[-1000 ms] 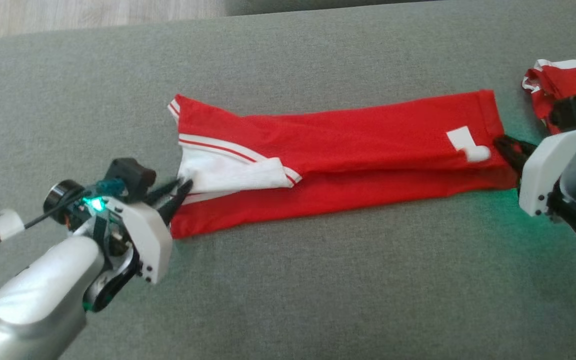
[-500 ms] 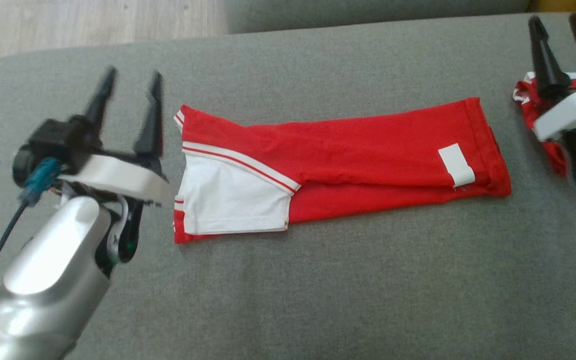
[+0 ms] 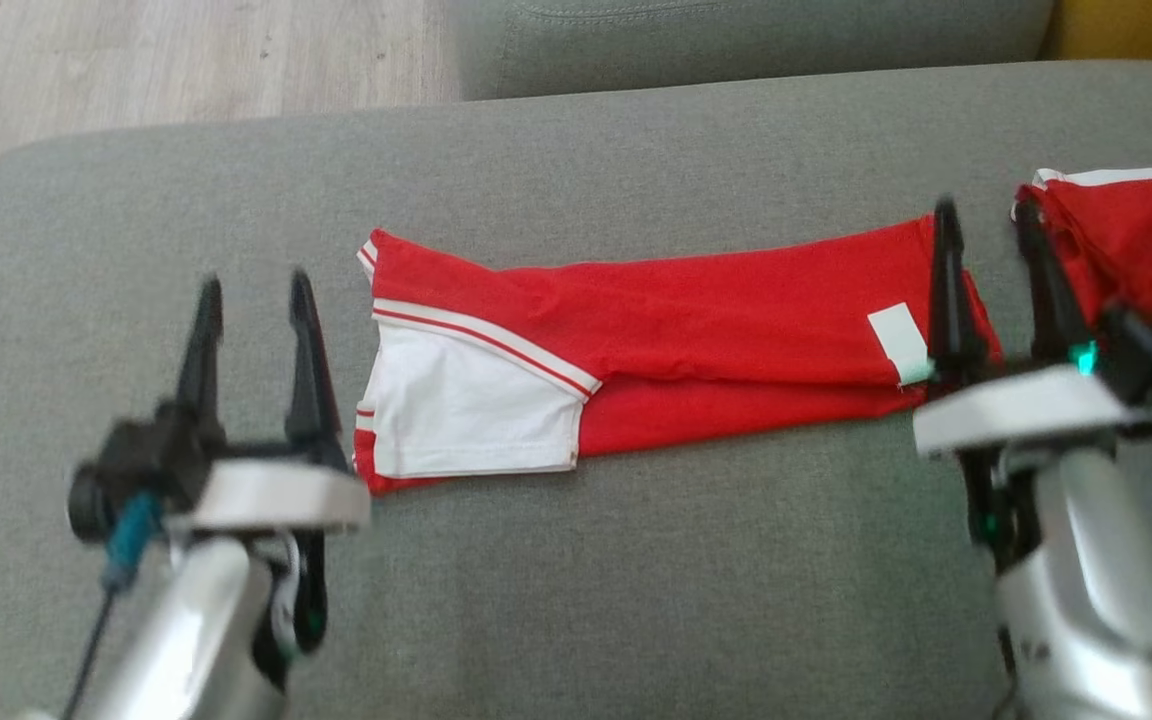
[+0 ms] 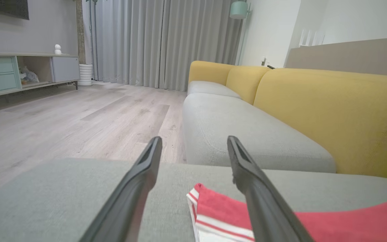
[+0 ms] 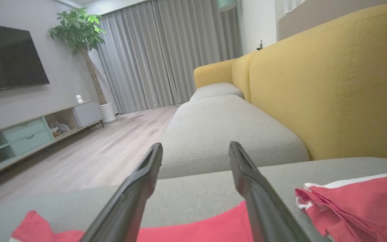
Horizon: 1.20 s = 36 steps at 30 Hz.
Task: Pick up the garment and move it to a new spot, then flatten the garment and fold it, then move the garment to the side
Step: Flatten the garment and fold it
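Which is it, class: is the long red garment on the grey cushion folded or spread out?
Folded: the long red garment lies as a narrow strip, one layer's edge overlapping another.

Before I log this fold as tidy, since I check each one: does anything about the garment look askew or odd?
The red garment lies as a long strip, but its layers do not line up: the lower one shows as a band along the near edge. A white tag shows near the right end.

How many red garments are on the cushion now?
2. The long garment lies centrally; a second garment sits at the far right, cut off by the frame; more may be hidden.
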Available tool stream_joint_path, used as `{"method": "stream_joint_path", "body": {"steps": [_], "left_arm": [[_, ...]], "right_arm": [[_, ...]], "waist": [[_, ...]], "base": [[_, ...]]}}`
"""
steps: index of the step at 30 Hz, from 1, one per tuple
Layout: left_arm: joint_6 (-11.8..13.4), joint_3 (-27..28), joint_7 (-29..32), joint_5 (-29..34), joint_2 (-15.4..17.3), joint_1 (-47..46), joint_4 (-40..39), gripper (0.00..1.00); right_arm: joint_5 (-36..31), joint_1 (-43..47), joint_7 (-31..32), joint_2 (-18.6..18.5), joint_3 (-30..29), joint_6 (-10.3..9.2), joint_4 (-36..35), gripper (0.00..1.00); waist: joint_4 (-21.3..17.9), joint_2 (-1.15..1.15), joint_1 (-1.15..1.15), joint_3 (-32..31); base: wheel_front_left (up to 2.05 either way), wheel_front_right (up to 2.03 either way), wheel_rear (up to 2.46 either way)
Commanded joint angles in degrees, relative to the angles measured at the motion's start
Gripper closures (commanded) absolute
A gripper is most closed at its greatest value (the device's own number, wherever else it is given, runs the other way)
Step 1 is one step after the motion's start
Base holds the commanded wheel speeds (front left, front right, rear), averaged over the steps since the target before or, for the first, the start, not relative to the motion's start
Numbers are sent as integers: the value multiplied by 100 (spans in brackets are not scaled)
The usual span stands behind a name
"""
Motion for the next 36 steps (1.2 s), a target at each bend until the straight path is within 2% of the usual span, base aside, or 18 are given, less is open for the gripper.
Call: {"method": "stream_joint_path", "body": {"steps": [1, 4, 7, 15, 21, 28, 36], "left_arm": [[-79, 410, -53, 233, -26, 64, -199, 0], [-255, 754, -53, 544, -337, 474, -145, 0], [-520, 1114, -54, 931, -673, 760, -42, 0], [-1017, 1643, -54, 1504, -1054, 639, 60, 0], [-1280, 1820, -54, 1769, -1226, 509, 179, 0], [-1468, 1921, -54, 1933, -1363, 386, 289, 0], [-1572, 2010, -54, 2041, -1413, 304, 345, 0]], "right_arm": [[-185, 137, -65, 82, 10, -4, -390, 0], [-455, 581, -67, 148, -15, -4, -658, 0], [-359, 893, -67, 162, 41, -4, -845, 0], [-472, 729, -68, 164, -46, -4, -944, 0], [-882, 403, 258, 165, -518, -4, -94, 0], [-1308, -22, 529, 165, -1493, -4, 970, 0], [-1372, -291, 601, 165, -1623, -4, 1945, 0]], "waist": [[3, 0, 1, -15], [4, 0, 1, -32], [20, 0, 1, -16], [84, 0, 1, 202], [161, 0, 1, 475], [261, 0, 1, 729], [279, 0, 1, 818]], "base": [[0, 0, 0], [0, 0, 0], [0, 0, 0], [0, 0, 0], [0, 0, 0], [0, 0, 0], [0, 0, 0]]}}
